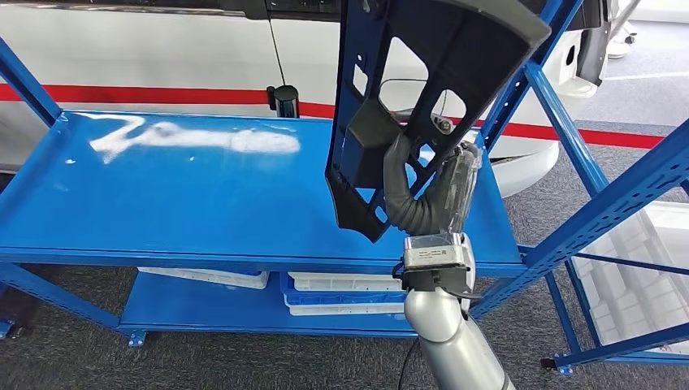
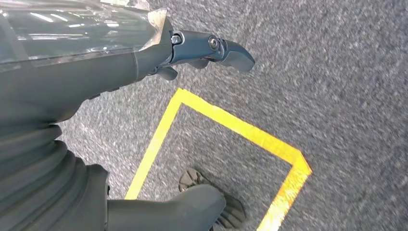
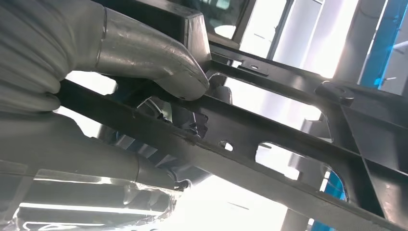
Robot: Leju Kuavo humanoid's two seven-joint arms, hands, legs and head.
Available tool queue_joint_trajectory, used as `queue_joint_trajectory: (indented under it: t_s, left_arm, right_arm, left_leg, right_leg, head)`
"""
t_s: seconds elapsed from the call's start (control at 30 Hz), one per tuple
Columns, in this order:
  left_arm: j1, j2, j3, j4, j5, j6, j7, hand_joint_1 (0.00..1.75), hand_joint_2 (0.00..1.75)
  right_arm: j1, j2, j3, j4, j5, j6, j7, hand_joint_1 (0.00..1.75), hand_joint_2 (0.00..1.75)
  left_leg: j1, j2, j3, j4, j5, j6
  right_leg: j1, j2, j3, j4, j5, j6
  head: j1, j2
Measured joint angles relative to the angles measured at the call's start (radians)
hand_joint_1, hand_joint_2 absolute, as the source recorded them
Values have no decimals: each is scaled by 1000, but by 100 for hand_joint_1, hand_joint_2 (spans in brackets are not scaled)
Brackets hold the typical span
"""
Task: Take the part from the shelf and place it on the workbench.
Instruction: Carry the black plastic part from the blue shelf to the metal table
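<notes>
Part was up off the blue shelf, raised above its right end with the right hand clamped on a rib and the left hand hanging empty, fingers slack; carrying it to the worktop looked next.

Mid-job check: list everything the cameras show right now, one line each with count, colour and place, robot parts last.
part: one, black, latticed panel held up above the top shelf board
shelf: one, blue steel rack, top board bare under the part
trays: several, white, on the lower shelf level
vehicle body: one, white with a red barrier belt in front, behind the shelf
floor tape: one yellow outline on grey carpet, left wrist view
right hand: one, grey, grips the part
left hand: one, dark fingers, holds nothing, above the floor
</notes>
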Motion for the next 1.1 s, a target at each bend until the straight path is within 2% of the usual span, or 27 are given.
queue_joint_trajectory:
  t_s: [0.03,0.07,0.1,0.17,0.2,0.23,0.27,0.33,0.37,0.4,0.47,0.5,0.53,0.57,0.63,0.67,0.7,0.73,0.77,0.83,0.87,0.93,0.97,1.0,1.03,1.07,1.1]
  left_arm:
    - [0,0,1,0,2,0,0,0,175]
    - [1,0,1,0,3,0,0,0,175]
    - [0,0,2,0,3,1,1,0,175]
    - [0,-4,2,0,3,0,4,0,175]
    - [0,-6,2,0,3,-1,6,0,175]
    - [0,-8,3,0,3,-3,8,0,175]
    - [0,-8,3,0,3,-4,10,0,175]
    - [1,-8,3,0,2,-8,10,0,175]
    - [1,-8,3,0,2,-8,9,0,175]
    - [2,-6,3,0,2,-10,7,0,175]
    - [2,-4,3,0,2,-12,5,0,175]
    - [2,-2,3,0,2,-13,4,0,175]
    - [2,0,3,0,2,-15,3,0,175]
    - [2,2,3,0,2,-16,3,0,175]
    - [1,4,3,0,2,-18,1,0,175]
    - [1,4,3,0,2,-19,0,0,175]
    - [0,4,3,0,2,-19,0,0,175]
    - [0,4,3,0,2,-19,0,0,175]
    - [0,4,3,0,2,-19,-1,0,175]
    - [0,3,3,1,2,-19,-1,0,175]
    - [0,3,3,1,3,-19,-1,0,175]
    - [0,5,3,1,3,-19,-1,0,175]
    - [-1,6,3,1,4,-19,-1,0,175]
    - [0,7,3,1,5,-19,-1,0,175]
    - [0,7,3,1,6,-19,-1,0,175]
    - [0,7,4,1,7,-20,-2,0,175]
    - [0,7,4,1,8,-23,-2,0,175]
  right_arm:
    - [2,-2,0,0,-18,6,-5,175,175]
    - [3,-3,0,-1,-33,13,-8,175,175]
    - [3,-4,1,-3,-46,19,-11,175,175]
    - [3,-3,1,-11,-60,26,-14,175,175]
    - [2,-2,2,-17,-63,28,-14,175,175]
    - [2,-2,3,-24,-65,30,-14,175,175]
    - [3,-2,4,-30,-67,33,-13,175,175]
    - [5,-4,6,-41,-73,43,-10,175,175]
    - [6,-5,8,-47,-78,49,-7,175,175]
    - [8,-6,9,-53,-84,56,-5,175,175]
    - [15,-7,11,-60,-97,66,-1,175,175]
    - [20,-8,11,-61,-102,70,0,175,175]
    - [24,-10,11,-61,-105,73,2,175,175]
    - [27,-11,12,-61,-106,75,3,175,175]
    - [31,-13,12,-64,-108,77,5,175,175]
    - [32,-14,13,-68,-109,77,5,175,175]
    - [32,-14,13,-71,-109,78,5,175,175]
    - [33,-14,14,-74,-109,78,5,175,175]
    - [33,-15,14,-76,-109,78,5,175,175]
    - [35,-18,15,-78,-109,78,5,175,175]
    - [36,-19,15,-78,-109,78,5,175,175]
    - [37,-22,15,-80,-110,78,5,175,175]
    - [38,-23,16,-80,-112,79,4,175,175]
    - [38,-25,16,-80,-118,80,3,175,175]
    - [38,-27,16,-80,-124,82,2,175,175]
    - [38,-28,16,-80,-130,83,0,175,175]
    - [38,-29,16,-80,-135,85,-2,175,175]
  left_leg:
    - [-7,1,-8,0,7,2]
    - [-15,1,-14,0,12,4]
    - [-22,0,-17,0,18,7]
    - [-29,0,-21,-1,27,8]
    - [-29,1,-23,-2,33,6]
    - [-28,2,-26,-3,40,3]
    - [-27,3,-29,-5,47,-2]
    - [-25,5,-37,0,43,-12]
    - [-24,3,-47,21,16,-16]
    - [-23,2,-62,63,-27,-22]
    - [-18,0,-100,199,-123,-34]
    - [-15,0,-112,257,-145,-40]
    - [-10,0,-110,288,-144,-46]
    - [-4,1,-88,276,-121,-53]
    - [11,1,2,160,-73,-70]
    - [14,-2,46,92,-63,-76]
    - [16,-4,75,42,-63,-79]
    - [15,-6,86,14,-67,-78]
    - [11,-7,83,6,-65,-71]
    - [8,-3,67,5,-51,-48]
    - [7,-1,57,4,-42,-33]
    - [7,2,31,3,-23,-10]
    - [6,3,17,3,-13,-4]
    - [6,5,2,3,-3,-2]
    - [6,6,-12,4,8,-2]
    - [6,7,-25,4,19,-3]
    - [6,7,-37,4,29,-6]
  right_leg:
    - [7,0,22,2,-3,-2]
    - [17,0,63,-36,7,-6]
    - [28,1,120,-107,22,-16]
    - [51,-2,224,-256,40,-46]
    - [59,-4,254,-302,43,-56]
    - [63,-7,262,-324,44,-60]
    - [65,-8,262,-332,48,-60]
    - [49,-8,256,-346,72,-58]
    - [41,-9,252,-353,86,-61]
    - [33,-11,246,-359,99,-64]
    - [34,-13,221,-357,118,-70]
    - [33,-14,209,-355,126,-68]
    - [32,-15,196,-350,133,-65]
    - [28,-15,183,-343,138,-61]
    - [24,-16,157,-321,145,-53]
    - [24,-16,144,-309,148,-48]
    - [26,-15,133,-300,152,-41]
    - [30,-15,124,-295,158,-33]
    - [31,-15,118,-293,166,-23]
    - [30,-13,102,-286,164,-6]
    - [26,-12,88,-265,143,-3]
    - [18,-7,47,-165,64,-2]
    - [16,-6,27,-93,23,-1]
    - [14,-6,17,-30,-4,4]
    - [12,-6,20,7,-12,11]
    - [11,-5,41,11,-3,21]
    - [11,-5,80,-26,18,29]
  head:
    - [0,0]
    - [0,0]
    - [0,0]
    - [-2,0]
    - [-3,0]
    - [-4,0]
    - [-4,0]
    - [-4,0]
    - [-7,0]
    - [-9,0]
    - [-13,0]
    - [-14,0]
    - [-14,0]
    - [-14,0]
    - [-15,0]
    - [-17,0]
    - [-17,0]
    - [-18,0]
    - [-17,0]
    - [-17,0]
    - [-15,0]
    - [-11,0]
    - [-9,0]
    - [-8,0]
    - [-9,0]
    - [-8,0]
    - [-9,0]
